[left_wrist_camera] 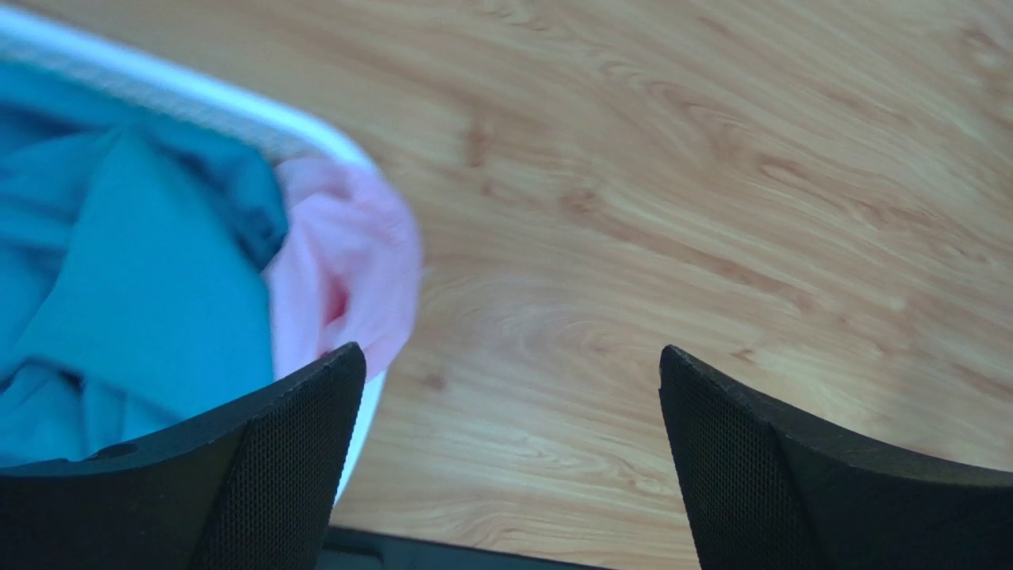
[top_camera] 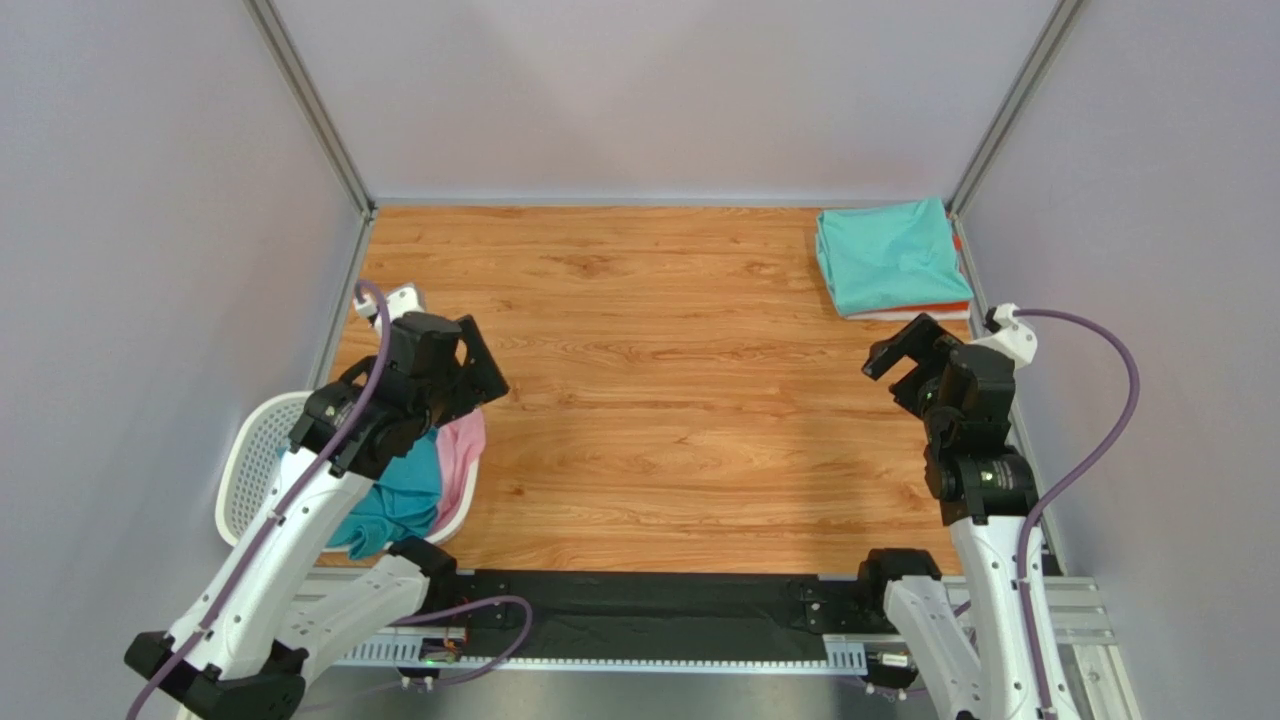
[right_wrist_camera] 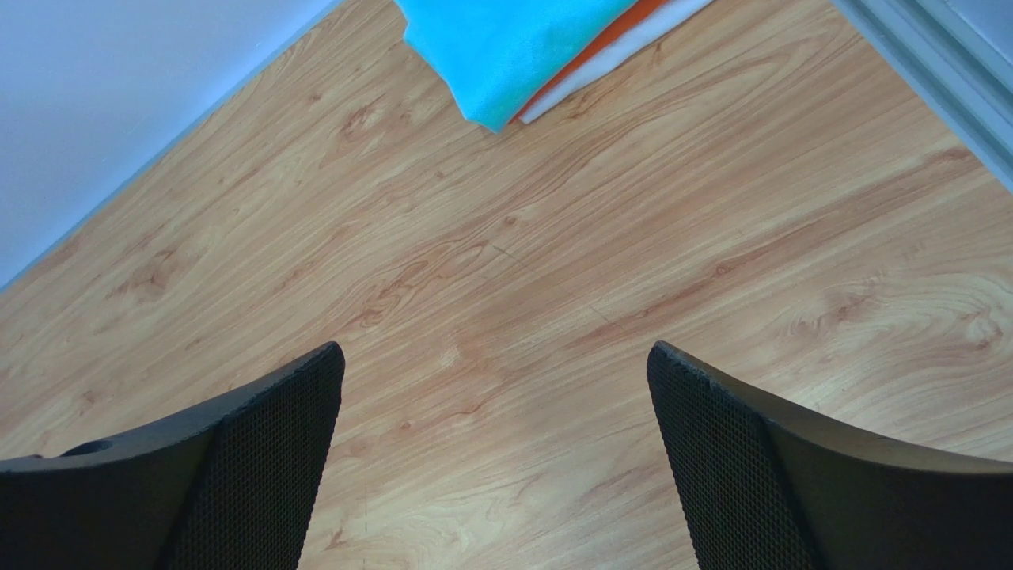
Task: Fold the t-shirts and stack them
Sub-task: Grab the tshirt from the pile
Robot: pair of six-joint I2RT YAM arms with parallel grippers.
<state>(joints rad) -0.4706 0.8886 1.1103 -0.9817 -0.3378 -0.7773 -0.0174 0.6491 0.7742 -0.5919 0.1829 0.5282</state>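
Roughly, a wide bench (top_camera: 676, 420) stretch lies between basket and stack. Near-left edge: white lattice basket (top_camera: 241, 450) holds crumpled deep teal tee (top_camera: 398, 498) and pink tee (top_camera: 466, 446), pink over rim. Far-right corner: folded mint tee (top_camera: 890, 255) atop orange tee (right_wrist_camera: 601, 50). Left tool (left_wrist_camera: 505, 356), right tool (right_wrist_camera: 494, 350): fingers apart.

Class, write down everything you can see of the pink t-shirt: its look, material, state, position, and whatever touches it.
The pink t-shirt is plain, soft-looking cloth, crumpled and not yet folded; no sleeve or collar can be made out. It lies bunched in the white lattice basket at the table's near left, against the basket's right side, with a fold hanging over the rim. The deep teal t-shirt presses against it. The left tool hangs open above, not touching it.
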